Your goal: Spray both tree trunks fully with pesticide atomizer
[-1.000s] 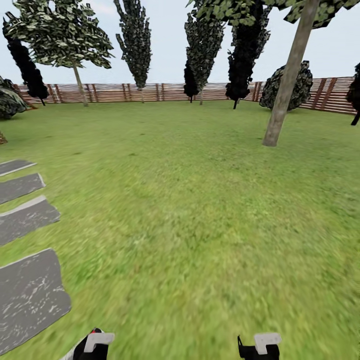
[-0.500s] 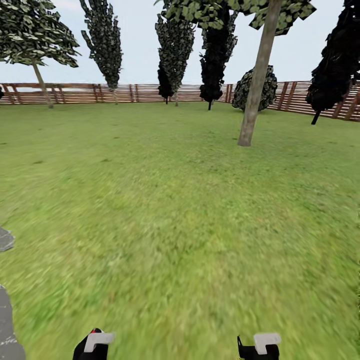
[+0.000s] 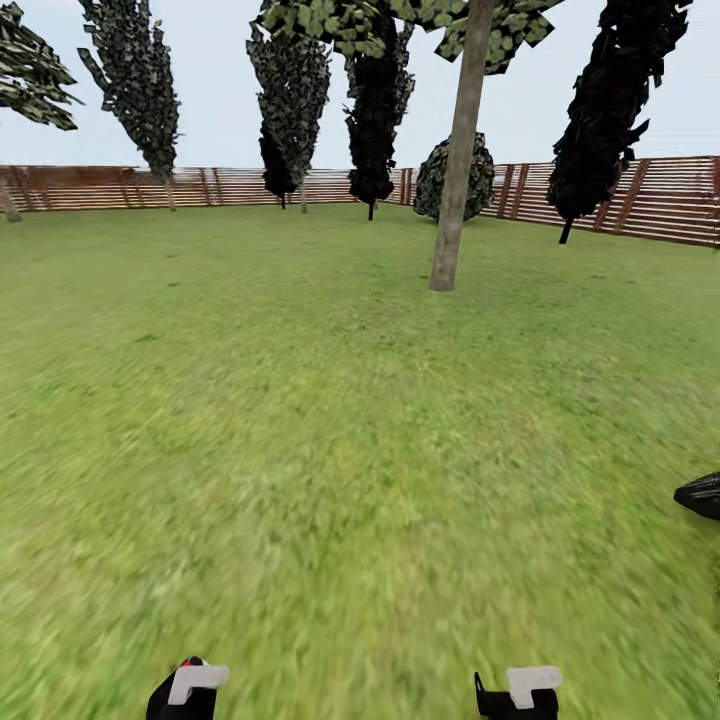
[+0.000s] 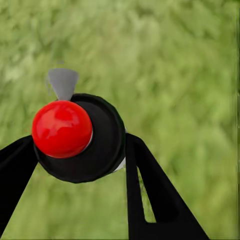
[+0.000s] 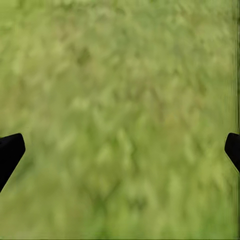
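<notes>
Looking out from your head camera, you see the lawn (image 3: 330, 430) all around, and one tree (image 3: 455, 150) stands ahead with its pale trunk (image 3: 452, 190) leaning a little. Leaves (image 3: 400, 20) spread out at the top of that trunk. Behind the trunk runs the fence (image 3: 200, 186), and dark thin trees (image 3: 375, 100) and a round bush (image 3: 440, 180) stand just in front of the fence. Another dark tree (image 3: 610, 100) stands to the right of the trunk, near the fence.

Your left gripper (image 4: 82, 150) is pinching the atomizer (image 4: 82, 137). Its black fingers (image 4: 155, 195) sit on both sides of the round black body, touching it. A red ball (image 4: 62, 129) sits on the atomizer, and a small grey nozzle (image 4: 63, 82) pokes out past the ball. Grass lies under it. In the head view the left gripper (image 3: 188, 690) shows well short of the trunk, at the near edge.

Your right gripper (image 5: 120, 150) has its fingers (image 5: 10, 152) spread wide apart, with only grass between them. It also shows at the near edge (image 3: 518, 692) of the head view.

A black thing (image 3: 700, 495) pokes in on the grass, far right of the trunk; you cannot tell what it is.
</notes>
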`<state>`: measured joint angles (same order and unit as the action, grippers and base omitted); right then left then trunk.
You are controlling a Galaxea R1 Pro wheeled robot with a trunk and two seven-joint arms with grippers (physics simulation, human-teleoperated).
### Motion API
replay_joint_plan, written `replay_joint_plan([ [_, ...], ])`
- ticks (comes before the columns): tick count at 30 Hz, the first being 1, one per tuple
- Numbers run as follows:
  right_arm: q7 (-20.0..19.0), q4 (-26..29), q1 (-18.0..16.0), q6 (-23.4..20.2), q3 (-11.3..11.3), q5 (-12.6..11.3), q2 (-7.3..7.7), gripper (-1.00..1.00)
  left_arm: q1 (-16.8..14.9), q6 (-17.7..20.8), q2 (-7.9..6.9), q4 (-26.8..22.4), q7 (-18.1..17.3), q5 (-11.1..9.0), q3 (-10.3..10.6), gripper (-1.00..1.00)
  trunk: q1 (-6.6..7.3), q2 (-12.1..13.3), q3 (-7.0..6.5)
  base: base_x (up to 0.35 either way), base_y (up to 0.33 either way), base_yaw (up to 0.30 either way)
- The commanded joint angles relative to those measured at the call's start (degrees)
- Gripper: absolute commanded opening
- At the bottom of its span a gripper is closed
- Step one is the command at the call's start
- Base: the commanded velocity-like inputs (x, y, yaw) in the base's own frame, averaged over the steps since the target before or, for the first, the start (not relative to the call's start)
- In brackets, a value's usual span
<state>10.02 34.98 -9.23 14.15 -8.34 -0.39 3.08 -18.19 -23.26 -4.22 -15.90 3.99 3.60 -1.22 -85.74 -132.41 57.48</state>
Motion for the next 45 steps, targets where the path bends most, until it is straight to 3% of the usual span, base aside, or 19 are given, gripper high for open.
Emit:
replay_joint_plan([
  [1, 0.0, 0.0, 0.0, -0.02, 0.01, 0.02, 0.0, 1.0, 0.0, -0.01, 0.0, -0.01, -0.01, 0.01, -0.01, -1.0, 0.0, 0.0, 0.0, 0.339, 0.0, -0.284],
  [23, 0.0, 0.0, 0.0, -0.03, 0.0, 0.04, -0.06, 1.0, 0.0, 0.06, -0.08, -0.01, -0.01, 0.01, -0.01, -1.0, 0.0, 0.0, 0.0, 0.339, 0.0, -0.278],
  [45, -0.18, -1.67, 0.0, 0.0, -0.29, 0.48, -0.08, 1.0, 0.0, 0.15, -0.09, -0.01, 0.04, 0.01, -0.01, -1.0, 0.0, 0.0, 0.0, 0.339, 0.0, -0.012],
])
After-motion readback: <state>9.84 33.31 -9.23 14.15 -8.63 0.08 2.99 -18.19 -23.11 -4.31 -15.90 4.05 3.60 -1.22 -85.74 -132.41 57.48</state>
